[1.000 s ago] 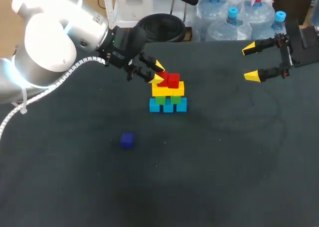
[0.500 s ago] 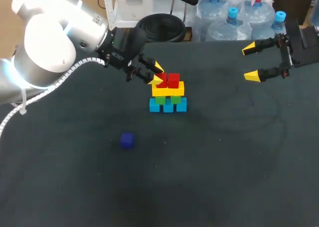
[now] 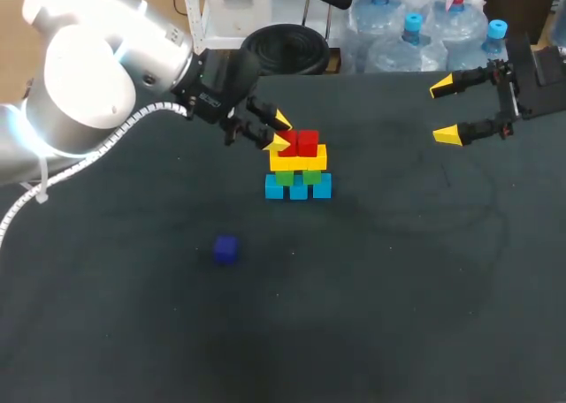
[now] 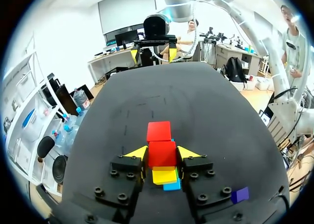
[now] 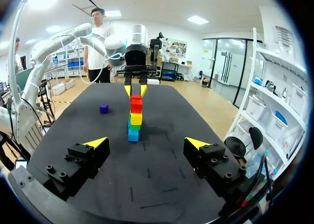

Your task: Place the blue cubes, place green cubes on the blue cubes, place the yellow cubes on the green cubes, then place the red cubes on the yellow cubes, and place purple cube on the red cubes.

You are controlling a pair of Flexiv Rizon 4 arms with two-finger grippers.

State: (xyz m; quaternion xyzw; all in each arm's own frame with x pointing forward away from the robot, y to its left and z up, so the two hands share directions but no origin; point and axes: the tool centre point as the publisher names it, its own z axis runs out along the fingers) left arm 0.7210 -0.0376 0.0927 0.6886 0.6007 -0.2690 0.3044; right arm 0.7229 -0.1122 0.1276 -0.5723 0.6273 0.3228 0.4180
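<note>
The left gripper (image 4: 162,154) straddles the near red cube (image 4: 162,149) at the top of the stack. The cube fills the gap, and whether it is pinched or merely flanked cannot be told. The second red cube (image 4: 159,131) sits just ahead of this gripper, touching the first. Both rest on the yellow cubes (image 3: 298,159). Beneath those come the green cubes (image 3: 297,176), and at the bottom the blue cubes (image 3: 298,188) stand on the dark table (image 3: 398,288). The purple cube (image 3: 225,249) lies alone on the table, behind and to one side of the left gripper, well apart from the stack. The right gripper (image 3: 445,111) hangs spread wide with nothing in it, and the stack stands far ahead of it, in line with its gap
</note>
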